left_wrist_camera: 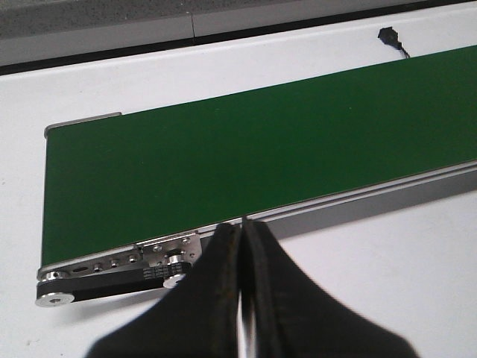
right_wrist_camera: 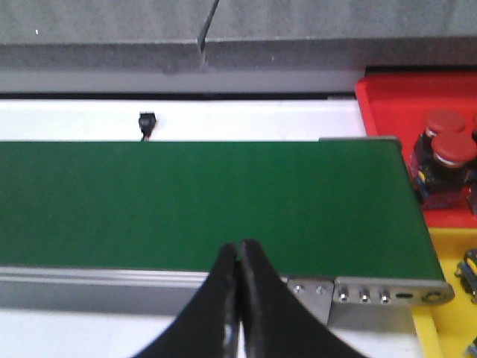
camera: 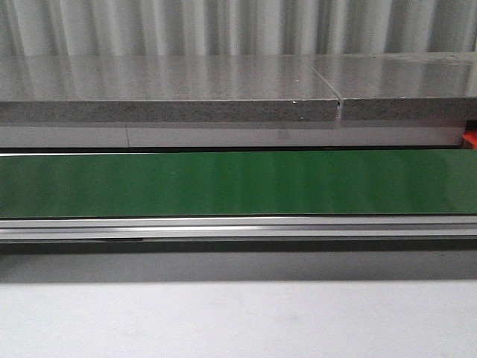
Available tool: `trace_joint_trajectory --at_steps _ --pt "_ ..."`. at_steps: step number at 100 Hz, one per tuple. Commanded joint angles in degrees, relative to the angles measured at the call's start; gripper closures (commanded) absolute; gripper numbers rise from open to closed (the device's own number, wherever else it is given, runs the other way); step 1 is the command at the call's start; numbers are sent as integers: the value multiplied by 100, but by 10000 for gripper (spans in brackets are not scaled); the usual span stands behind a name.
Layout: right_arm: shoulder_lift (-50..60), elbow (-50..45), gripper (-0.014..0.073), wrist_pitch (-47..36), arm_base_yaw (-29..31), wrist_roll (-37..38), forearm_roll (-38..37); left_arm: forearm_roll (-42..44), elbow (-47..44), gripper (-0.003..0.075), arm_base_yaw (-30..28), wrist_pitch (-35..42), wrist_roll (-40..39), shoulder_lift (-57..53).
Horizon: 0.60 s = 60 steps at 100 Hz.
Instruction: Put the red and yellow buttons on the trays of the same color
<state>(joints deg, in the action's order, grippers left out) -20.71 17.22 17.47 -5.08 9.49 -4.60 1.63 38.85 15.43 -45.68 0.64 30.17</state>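
Already two red buttons (right_wrist_camera: 445, 145) sit in the red tray (right_wrist_camera: 387, 101) past the green belt's (camera: 238, 183) end; the yellow tray (right_wrist_camera: 440, 250) looks partly filled. Left fingers (left_wrist_camera: 240, 246) and right fingers (right_wrist_camera: 238, 261) are closed, empty; belt bare.

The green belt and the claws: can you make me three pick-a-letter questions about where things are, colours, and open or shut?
1. Where are the red buttons?
A. on the green belt
B. in the red tray
C. in a claw

2. What colour is the tray next to the red one?
A. blue
B. yellow
C. white

3. How is the left claw?
A. shut, empty
B. wide open
C. holding a button

Answers: B, they sit past the belt's end; B, yellow shows beside it; A, its fingers touch.
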Motion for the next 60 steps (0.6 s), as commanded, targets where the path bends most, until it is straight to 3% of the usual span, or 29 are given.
trace_joint_trajectory --at_steps 1,34,60 --pt "151 -212 662 -1310 365 -739 610 -48 153 741 38 435 -64 22" --pt "1266 -1203 662 -1501 1005 -805 656 -48 153 741 38 435 -64 22" --pt "2179 -1810 662 -1747 1043 -781 688 -48 153 741 38 435 -64 22"
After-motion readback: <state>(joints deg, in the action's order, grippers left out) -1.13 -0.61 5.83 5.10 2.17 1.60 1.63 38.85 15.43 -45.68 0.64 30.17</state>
